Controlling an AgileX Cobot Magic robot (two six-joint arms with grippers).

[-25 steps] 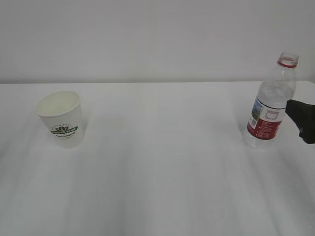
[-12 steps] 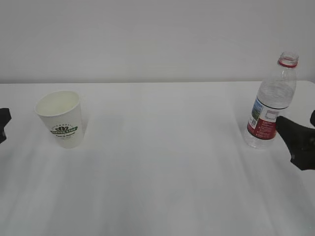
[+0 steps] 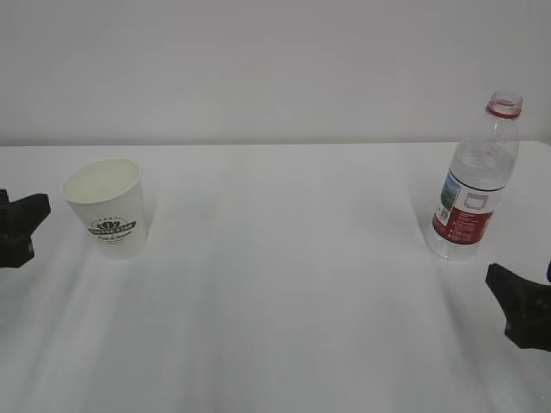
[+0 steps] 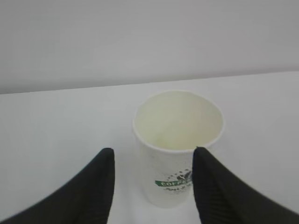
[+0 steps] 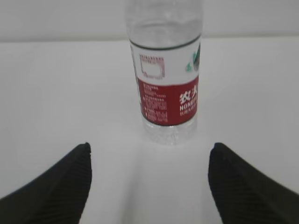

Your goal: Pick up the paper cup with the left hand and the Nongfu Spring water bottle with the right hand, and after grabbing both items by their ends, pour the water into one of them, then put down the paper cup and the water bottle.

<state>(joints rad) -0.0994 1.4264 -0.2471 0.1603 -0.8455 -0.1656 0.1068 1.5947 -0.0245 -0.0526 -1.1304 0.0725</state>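
Paper cup (image 3: 107,218) upright at worktop's 9 o'clock, bottle (image 3: 475,184) at 3, both untouched. Left claw (image 4: 152,161) spread just short of the cup; right claw (image 5: 149,163) spread wide before the bottle. Advise centering, advancing level, closing gently.

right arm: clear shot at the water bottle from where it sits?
Probably yes. The right pincer is open, its jaws wider than the tall clear plastic bottle with the red-and-white label, which stands upright straight ahead. Only bare white table lies between them.
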